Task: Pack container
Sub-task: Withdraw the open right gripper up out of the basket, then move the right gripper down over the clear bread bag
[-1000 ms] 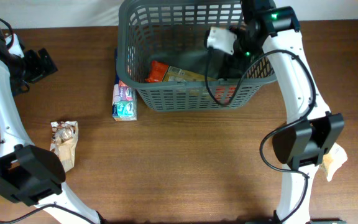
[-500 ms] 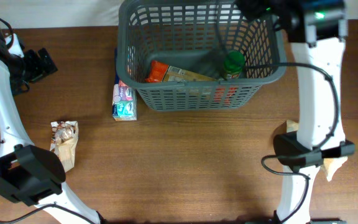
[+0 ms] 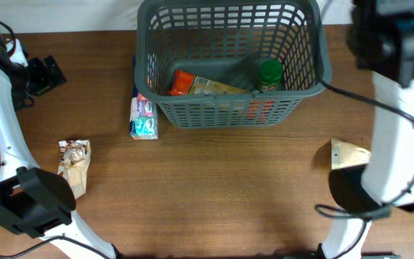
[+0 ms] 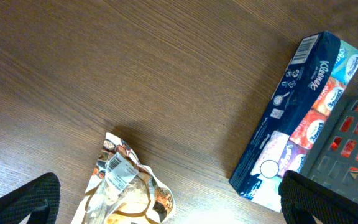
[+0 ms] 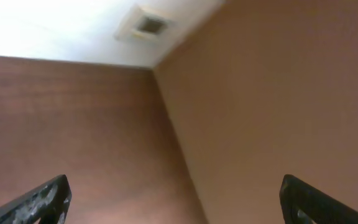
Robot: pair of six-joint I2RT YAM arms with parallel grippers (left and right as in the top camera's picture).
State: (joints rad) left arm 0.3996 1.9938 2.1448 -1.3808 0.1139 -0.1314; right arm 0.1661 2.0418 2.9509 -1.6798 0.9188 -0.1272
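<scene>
The container (image 3: pixel 232 115) is a large dark grey lattice basket at the back middle of the table. It holds an orange packet (image 3: pixel 182 81), a flat box (image 3: pixel 214 86) and a green-lidded jar (image 3: pixel 269 74). My right arm (image 3: pixel 401 43) is raised high at the right, close to the overhead camera. My right gripper (image 5: pixel 179 199) is open and empty, facing across the table towards the wall. My left gripper (image 3: pixel 45 74) is open and empty at the far left. In its wrist view (image 4: pixel 179 208) it hangs above a crumpled snack bag (image 4: pixel 126 190).
A blue tissue pack (image 3: pixel 143 115) lies against the basket's left wall and shows in the left wrist view (image 4: pixel 297 106) too. The snack bag (image 3: pixel 74 164) lies at the front left. A tan paper bag (image 3: pixel 351 154) lies at the right by the right arm's base.
My right arm rose out of the basket and swung right and up, leaving the green-lidded jar inside. Another part of the tan bag came into view. The left arm stayed still.
</scene>
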